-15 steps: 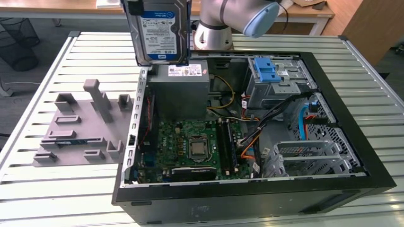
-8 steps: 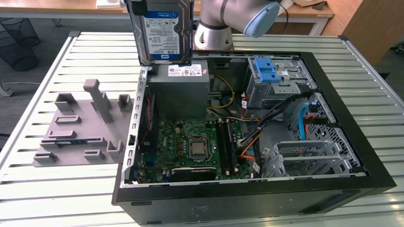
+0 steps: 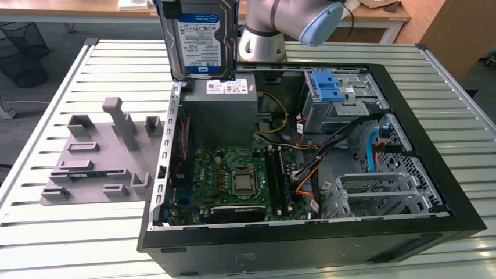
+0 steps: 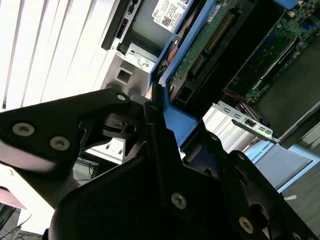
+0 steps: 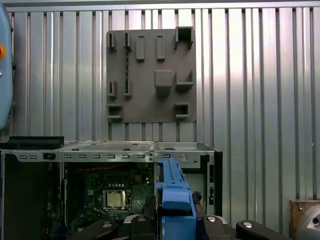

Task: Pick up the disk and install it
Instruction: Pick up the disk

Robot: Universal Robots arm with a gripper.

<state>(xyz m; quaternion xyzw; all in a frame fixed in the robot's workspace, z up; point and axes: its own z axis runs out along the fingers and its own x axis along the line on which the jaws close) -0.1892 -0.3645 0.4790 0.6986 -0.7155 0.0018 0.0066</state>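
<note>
- Disk (image 3: 197,36): a silver drive with a white-and-blue label, clipped in a blue frame. In the exterior view it stands on edge in the air, at about 11 o'clock from the motherboard (image 3: 232,174). It hangs above the far rim of the computer case (image 3: 310,235) and touches neither case nor table.
- Gripper (image 4: 152,114): in the second wrist view its black fingers (image 4: 102,117) are clenched on the blue frame's edge, with the disk's green circuit board facing the camera. The first wrist view shows the same grasp, the blue frame rising between the finger links.
- Arm (image 3: 283,23): its grey-and-blue joint lies at about 1 o'clock from the motherboard, just beside the disk.
- Grey holder plate (image 3: 101,157): it lies on the slatted table (image 3: 46,232) at 9 o'clock from the case, and none of its slots holds a drive.
- Power-supply box (image 3: 220,113): it sits inside the case directly below the disk.
- Metal bay with blue latch (image 3: 329,87): at 2 o'clock from the motherboard, well apart from the disk.
- Progress, as a judgement: the pick-up looks done, since the disk is gripped and lifted. The installation is not yet done, since no bay in the case holds the disk.
</note>
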